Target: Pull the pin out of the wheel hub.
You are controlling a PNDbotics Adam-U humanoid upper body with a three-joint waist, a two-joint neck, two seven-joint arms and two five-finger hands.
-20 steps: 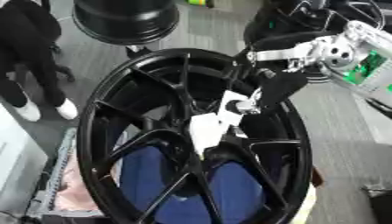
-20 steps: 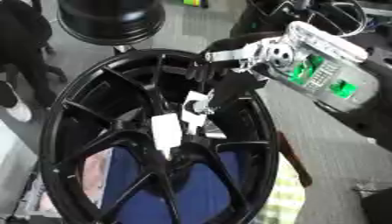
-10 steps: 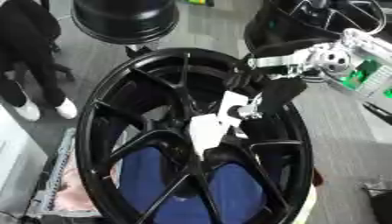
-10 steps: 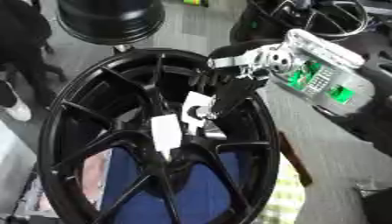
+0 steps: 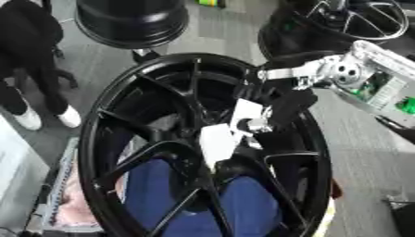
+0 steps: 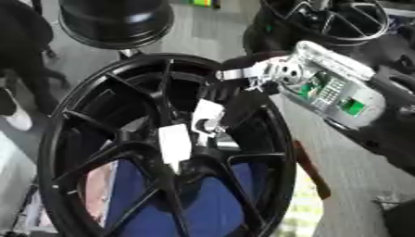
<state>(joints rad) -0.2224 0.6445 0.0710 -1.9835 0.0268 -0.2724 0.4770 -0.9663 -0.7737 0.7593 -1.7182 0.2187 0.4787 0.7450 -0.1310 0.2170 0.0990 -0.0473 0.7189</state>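
As seen through the left eye: black multi-spoke wheel hub [image 5: 203, 148], lying flat, face up, filling most of the frame. Right hand [image 5: 279, 109] reaching in from upper right, dark fingers curled down toward the hub centre, closed on a small silver-tipped piece, taken to be the pin [image 5: 258, 125], just beside a white tag or plate [image 5: 217, 143] at the centre. Exact grip hard to make out; appears to be a pinch. Left hand absent from both views. Blue cloth [image 5: 186, 199] visible through the lower spokes; pinkish fabric [image 5: 69, 208] at lower left, behind the rim.

As seen through the right eye: same arrangement, right forearm with its silver casing and green board [image 6: 332, 92] crossing the upper rim. Pin still at the hub centre, not clear of it.

Risks, as judged: pin binding if drawn at an angle rather than straight along its axis; fingers slipping off so small a piece; hub sliding or turning under a sideways tug, there being no visible brace; knuckles catching on a spoke on the way out.

Surface and room: grey carpeted floor, no table in sight. Second black rim [image 5: 134, 21] lying at top, third wheel [image 6: 324, 21] at upper right. Person in dark clothes and white shoes standing at left, touching nothing.
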